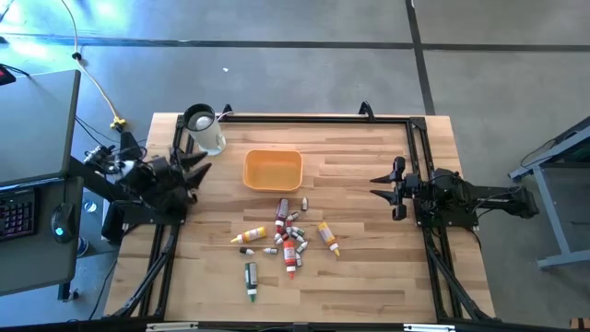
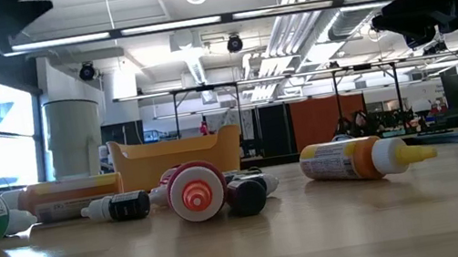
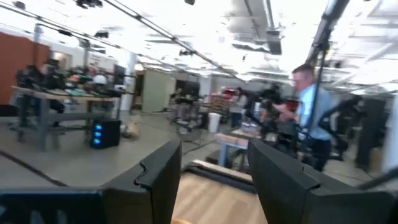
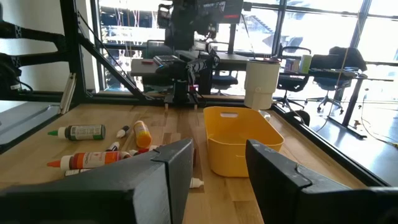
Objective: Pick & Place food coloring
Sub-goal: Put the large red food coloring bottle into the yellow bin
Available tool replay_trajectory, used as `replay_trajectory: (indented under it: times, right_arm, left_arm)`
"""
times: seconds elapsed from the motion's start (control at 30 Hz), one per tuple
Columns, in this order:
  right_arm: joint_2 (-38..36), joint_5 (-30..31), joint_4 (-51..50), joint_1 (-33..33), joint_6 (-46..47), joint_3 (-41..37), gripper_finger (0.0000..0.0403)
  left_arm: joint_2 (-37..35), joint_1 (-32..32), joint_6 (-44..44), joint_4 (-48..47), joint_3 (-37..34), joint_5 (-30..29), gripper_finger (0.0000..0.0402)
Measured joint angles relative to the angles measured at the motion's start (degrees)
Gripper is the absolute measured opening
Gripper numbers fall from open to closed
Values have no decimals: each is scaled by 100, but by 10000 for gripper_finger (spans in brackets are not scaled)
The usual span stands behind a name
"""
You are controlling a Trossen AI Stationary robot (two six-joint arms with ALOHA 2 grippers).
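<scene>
From my seat, nearest the front edge of the table lies the green tube (image 1: 251, 280), alone, lengthwise, with clear wood around it. Just beyond it sits the main cluster of food coloring (image 1: 288, 235): a red tube (image 1: 290, 256), a yellow-orange bottle (image 1: 253, 237) on the left side, another orange bottle with a yellow cap (image 1: 327, 237) on the right, and small dark dropper bottles (image 2: 129, 205) scattered between, several touching.

I judge these light, smooth plastic pieces. The tubes look soft and will give under pressure; the little bottles look stiffer but round, so they can roll or squirt out of the fingers. I would take a piece across its body at mid-length, fingers square to its long axis, not on the tapered cap. The green tube is the easiest first pick because nothing crowds it; in the cluster, a closing finger may nudge a neighbour.

Farther back, the yellow-orange tray (image 1: 273, 170) stands open, near the pile, and the white jug (image 1: 205, 130) sits beyond it toward the left corner.

The left gripper (image 1: 197, 171) waits raised beside the jug, fingers parted and empty. The right gripper (image 1: 382, 186) hangs at the right side, well apart from the pile, likewise parted, nothing between its fingers.
</scene>
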Motion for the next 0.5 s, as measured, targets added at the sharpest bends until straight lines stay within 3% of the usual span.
replay_trajectory:
  times: [0.13, 0.3, 0.5]
  right_arm:
    - [1, 2, 1, 1, -17, 0, 142]
    - [1, 9, 175, -1, -360, 0, 142]
    - [1, 16, 806, -1, -310, 2, 142]
  left_arm:
    - [0, 0, 104, -979, 597, -159, 183]
    - [13, 0, -811, -2367, 912, 186, 183]
    - [17, 0, -913, -2624, 890, 246, 183]
